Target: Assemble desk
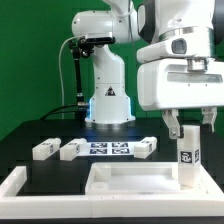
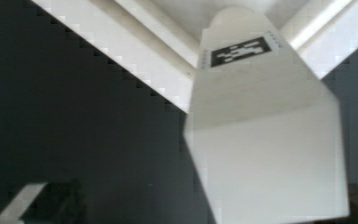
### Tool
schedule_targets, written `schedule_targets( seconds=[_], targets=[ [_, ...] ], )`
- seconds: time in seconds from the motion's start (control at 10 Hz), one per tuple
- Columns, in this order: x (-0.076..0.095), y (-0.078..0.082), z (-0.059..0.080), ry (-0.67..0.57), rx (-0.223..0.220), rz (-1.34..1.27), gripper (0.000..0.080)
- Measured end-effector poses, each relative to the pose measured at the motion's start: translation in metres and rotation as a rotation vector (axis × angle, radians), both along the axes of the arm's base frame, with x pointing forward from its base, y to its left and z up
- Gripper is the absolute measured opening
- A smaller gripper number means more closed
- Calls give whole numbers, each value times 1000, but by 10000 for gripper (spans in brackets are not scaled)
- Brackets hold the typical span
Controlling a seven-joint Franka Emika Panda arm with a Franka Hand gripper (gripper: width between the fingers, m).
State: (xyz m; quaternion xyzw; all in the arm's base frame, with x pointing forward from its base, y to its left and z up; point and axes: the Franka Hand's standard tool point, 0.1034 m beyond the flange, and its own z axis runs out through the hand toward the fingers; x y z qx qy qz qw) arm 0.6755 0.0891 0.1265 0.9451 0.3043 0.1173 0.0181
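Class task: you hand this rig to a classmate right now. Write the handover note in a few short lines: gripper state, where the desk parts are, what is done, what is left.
Gripper: open, fingers either side of the top of an upright leg; whether they touch it cannot be told.
Upright leg: standing at the desk slab's corner toward the exterior view's right; how firmly it is seated cannot be told.
Desk slab: lying flat at the front of the table, rim up.
Loose legs: three lying behind the slab, one, one and one, near the marker board.
Done: one leg stood at its corner.
Left: check that leg, then fit the other three.
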Motion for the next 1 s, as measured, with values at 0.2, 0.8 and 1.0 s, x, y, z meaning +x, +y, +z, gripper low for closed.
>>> schedule_targets(
  seconds=[0.2, 0.8, 1.0],
  targets=[
    [-26, 18, -10, 144, 6, -63, 649],
    [-33, 17, -16, 238, -19, -30, 649],
    [-33, 17, -16, 239, -19, -31, 399]
  ],
)
